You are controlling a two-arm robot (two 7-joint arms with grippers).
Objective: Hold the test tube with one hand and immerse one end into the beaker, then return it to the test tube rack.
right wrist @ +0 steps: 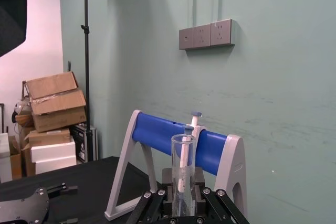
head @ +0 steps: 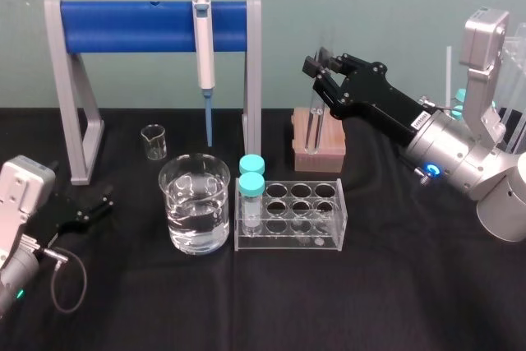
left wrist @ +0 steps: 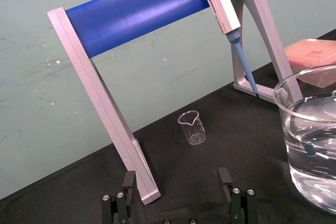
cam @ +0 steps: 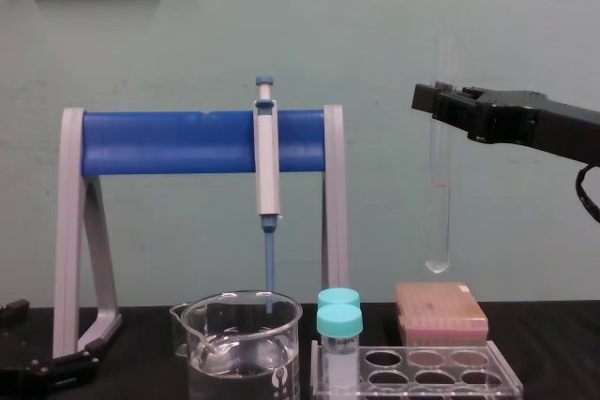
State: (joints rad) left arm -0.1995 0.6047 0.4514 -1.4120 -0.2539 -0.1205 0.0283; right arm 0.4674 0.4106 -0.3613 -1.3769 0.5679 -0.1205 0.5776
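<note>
The test tube (cam: 439,185) hangs upright, high in the air, its round bottom above the pink box. My right gripper (cam: 437,100) is shut on its upper part, and in the right wrist view the tube (right wrist: 182,174) stands between the two black fingers of the right gripper (right wrist: 182,196). From the head view the right gripper (head: 316,67) reaches in from the right, behind the test tube rack (head: 329,232). The beaker (head: 196,203), part filled with clear liquid, stands left of the rack. My left gripper (left wrist: 176,182) rests open and empty at the table's left.
A grey stand with a blue bar (head: 152,26) holds a white-and-blue pipette (head: 203,55) behind the beaker. A small glass beaker (head: 154,141) sits under it. Two teal-capped tubes (head: 251,178) stand in the rack's left end. The pink box (cam: 441,311) lies behind the rack.
</note>
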